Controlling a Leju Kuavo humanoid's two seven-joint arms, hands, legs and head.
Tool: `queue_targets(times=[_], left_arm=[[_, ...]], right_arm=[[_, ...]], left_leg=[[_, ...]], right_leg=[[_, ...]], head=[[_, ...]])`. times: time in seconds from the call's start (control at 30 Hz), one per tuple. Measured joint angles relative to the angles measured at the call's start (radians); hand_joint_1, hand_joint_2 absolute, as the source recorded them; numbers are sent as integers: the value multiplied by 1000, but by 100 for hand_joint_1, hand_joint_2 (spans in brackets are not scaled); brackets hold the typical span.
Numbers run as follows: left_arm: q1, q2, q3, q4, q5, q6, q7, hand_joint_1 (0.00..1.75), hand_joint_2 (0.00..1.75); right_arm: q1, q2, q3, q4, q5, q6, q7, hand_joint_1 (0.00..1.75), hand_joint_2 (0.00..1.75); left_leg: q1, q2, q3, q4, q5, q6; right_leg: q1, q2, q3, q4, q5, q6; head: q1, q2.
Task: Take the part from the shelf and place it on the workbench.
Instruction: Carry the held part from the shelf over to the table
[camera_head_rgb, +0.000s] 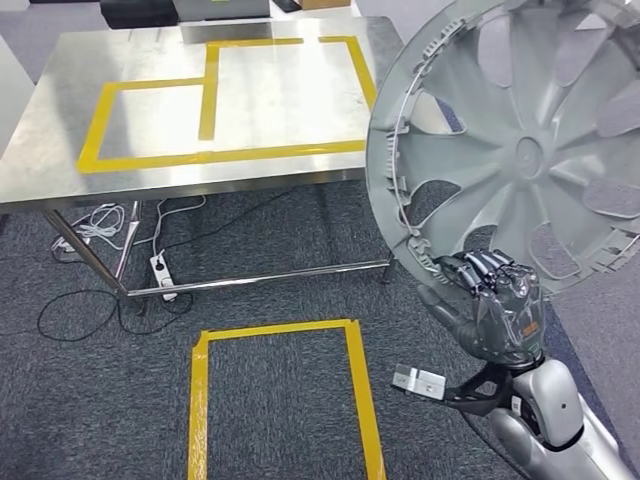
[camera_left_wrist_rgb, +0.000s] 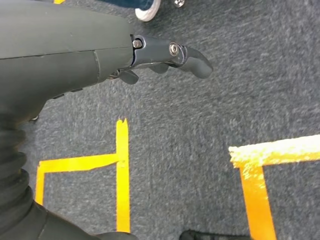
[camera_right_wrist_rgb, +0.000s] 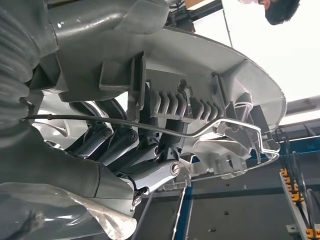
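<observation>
No brand, label or readable writing shows on anything here. The part (camera_head_rgb: 521, 150) is a large silver-grey wheel cover, round and shallow, with broad spokes fanning out from a small central hub and dark openings between them; around its inner rim run ribbed plastic clips and a thin wire retaining ring. Being a disc it has no long axis; it stands roughly on edge, tilted, its ribbed inner face turned toward the head camera, at the right of the scene, in the air above the carpet and to the right of the workbench's near right corner. The right hand (camera_head_rgb: 494, 305) grasps it from below, dark fingers (camera_head_rgb: 483, 270) curled over the bottom rim. In the right wrist view the part (camera_right_wrist_rgb: 211, 80) spreads across the frame rim-on, with the clips and the wire ring close up, and the hand's fingers (camera_right_wrist_rgb: 113, 145) are hooked under the edge. The workbench (camera_head_rgb: 45, 130) is a steel table at the far left and centre, marked with yellow tape rectangles (camera_head_rgb: 207, 90) on its top, and a power strip (camera_head_rgb: 162, 272) with white cables lies on the carpet beneath it. A yellow tape box (camera_head_rgb: 200, 400) is on the carpet nearer the robot. The left hand (camera_left_wrist_rgb: 166, 55) hangs over grey carpet with yellow tape lines, its fingers loosely extended and grasping nothing.
</observation>
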Motion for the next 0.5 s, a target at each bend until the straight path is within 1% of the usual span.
queue_targets(times=[0.07,0.1,0.13,0.17,0.2,0.23,0.27,0.3,0.33,0.37,0.43,0.47,0.5], left_arm=[[-2,0,0,0,-2,0,-2,0,175],[-1,-1,-1,0,-4,0,-3,0,175],[0,-2,-1,0,-5,0,-4,0,175],[0,-3,-1,0,-6,-1,-6,0,175],[0,-4,-1,0,-6,-2,-7,0,175],[0,-4,-1,0,-6,-2,-8,0,175],[0,-5,-1,0,-6,-2,-8,0,175],[-1,-5,-1,0,-6,-2,-9,0,175],[-1,-4,-2,0,-7,-2,-9,0,175],[-2,-4,-2,0,-7,-2,-9,0,175],[-3,-4,-2,0,-8,-2,-9,0,175],[-4,-4,-2,0,-9,-3,-10,0,175],[-5,-4,-2,0,-9,-3,-10,0,175]], right_arm=[[1,0,-3,0,2,0,1,175,175],[2,0,-4,0,3,1,1,175,175],[2,0,-4,0,4,2,1,175,175],[2,0,-4,0,4,4,1,175,175],[1,0,-4,0,4,6,1,175,175],[-1,0,-4,0,3,7,1,175,175],[-4,0,-4,0,3,8,2,175,175],[-6,0,-4,0,3,9,3,175,175],[-8,0,-4,-1,3,9,4,175,175],[-8,0,-4,-1,3,9,5,175,175],[-6,0,-5,-3,2,9,10,175,175],[-5,0,-5,-3,2,9,12,175,175],[-5,0,-5,-4,2,9,14,175,175]], left_leg=[[-1,0,2,0,-5,7],[-1,0,5,0,-9,9],[-1,0,9,0,-13,9],[-1,0,16,1,-18,8],[0,0,25,1,-25,5],[0,-1,34,1,-32,2],[-2,-1,40,3,-39,-3],[-4,-2,42,4,-44,-9],[-6,-2,43,5,-48,-14],[-7,-2,44,5,-50,-18],[-7,-1,50,7,-61,-27],[-6,0,45,26,-73,-32],[-5,0,27,67,-93,-37]], right_leg=[[0,0,-76,135,-50,4],[0,0,-109,186,-59,5],[0,0,-128,207,-50,6],[-1,0,-125,185,-19,6],[-1,-1,-104,129,25,5],[-2,-2,-75,63,62,5],[-1,-2,-43,0,85,3],[-1,-2,-22,-39,91,0],[1,-2,-11,-57,84,-5],[2,-1,-5,-65,77,-11],[0,1,2,-67,68,-24],[-1,0,9,-69,63,-31],[-3,-1,17,-71,58,-37]], head=[[1,0],[1,0],[1,0],[1,0],[1,0],[1,0],[1,0],[0,0],[0,0],[-2,0],[-2,0],[-4,0],[-6,0]])
